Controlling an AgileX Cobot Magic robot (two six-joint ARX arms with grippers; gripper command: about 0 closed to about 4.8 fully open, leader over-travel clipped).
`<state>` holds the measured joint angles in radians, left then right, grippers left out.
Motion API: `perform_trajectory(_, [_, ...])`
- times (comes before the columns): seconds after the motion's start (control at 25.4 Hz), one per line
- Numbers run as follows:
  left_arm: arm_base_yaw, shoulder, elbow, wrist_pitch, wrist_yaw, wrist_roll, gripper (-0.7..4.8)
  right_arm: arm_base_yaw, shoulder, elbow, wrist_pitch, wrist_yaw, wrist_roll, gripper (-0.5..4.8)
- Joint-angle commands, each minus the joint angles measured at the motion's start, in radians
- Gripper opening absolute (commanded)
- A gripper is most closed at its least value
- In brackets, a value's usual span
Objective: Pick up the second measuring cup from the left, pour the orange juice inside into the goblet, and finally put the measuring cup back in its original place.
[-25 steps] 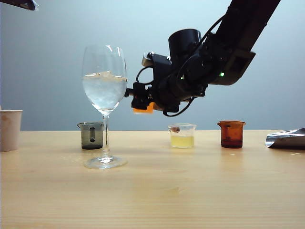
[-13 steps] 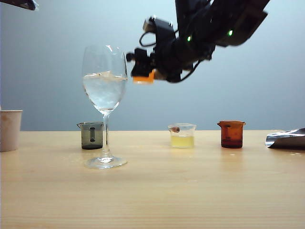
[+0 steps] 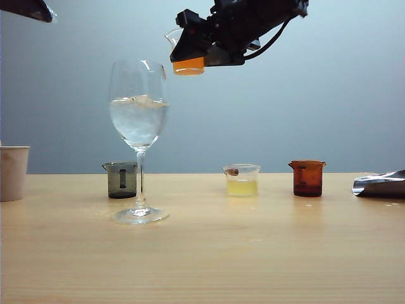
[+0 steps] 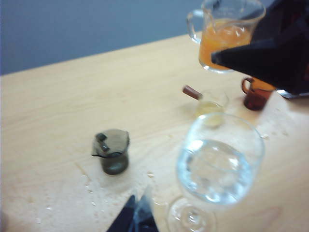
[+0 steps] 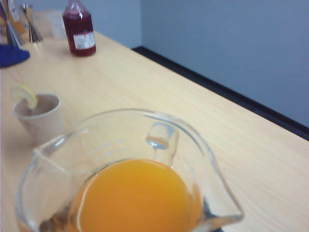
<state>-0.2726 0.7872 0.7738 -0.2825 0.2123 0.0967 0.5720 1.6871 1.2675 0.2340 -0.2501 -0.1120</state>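
The right gripper [image 3: 190, 54] pinched the second measuring cup [image 3: 185, 57], full of orange juice [image 5: 135, 195], above and just right of the goblet [image 3: 139, 120]. Pouring and returning remained. The left gripper [image 4: 136, 217] hung up and left of the goblet's rim; I could not tell its jaws' state.

A light wooden table [image 3: 202, 253] fills the foreground. Directly behind the table stands a plain blue-grey wall [image 3: 329, 95], evenly lit. A dark strip [image 5: 227, 94] runs beyond the table's far edge.

My right gripper [image 3: 190, 54], clamped on the second measuring cup [image 3: 188, 62], hangs in open air at two o'clock above the goblet [image 3: 139, 120], nothing between them; low cups [image 3: 242, 180] crowd the table [image 3: 202, 253] beneath.
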Motion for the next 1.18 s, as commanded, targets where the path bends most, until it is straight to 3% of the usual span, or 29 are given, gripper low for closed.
perform_trajectory(0.04, [-0.009, -0.001, 0.003, 0.002, 0.047, -0.036, -0.05, 0.003, -0.025, 0.006, -0.045, -0.031, -0.073, 1.56])
perform_trajectory(0.16, [-0.058, -0.001, 0.003, 0.000, 0.039, -0.047, -0.05, 0.003, -0.025, 0.006, -0.060, -0.045, -0.102, 1.56])
perform_trajectory(0.51, [-0.240, -0.001, 0.003, -0.041, -0.134, -0.061, -0.05, 0.035, -0.040, 0.007, -0.085, -0.039, -0.256, 1.56])
perform_trajectory(1.18, [-0.241, -0.001, 0.003, -0.046, -0.149, -0.071, -0.05, 0.047, -0.095, 0.008, -0.192, -0.033, -0.575, 1.43])
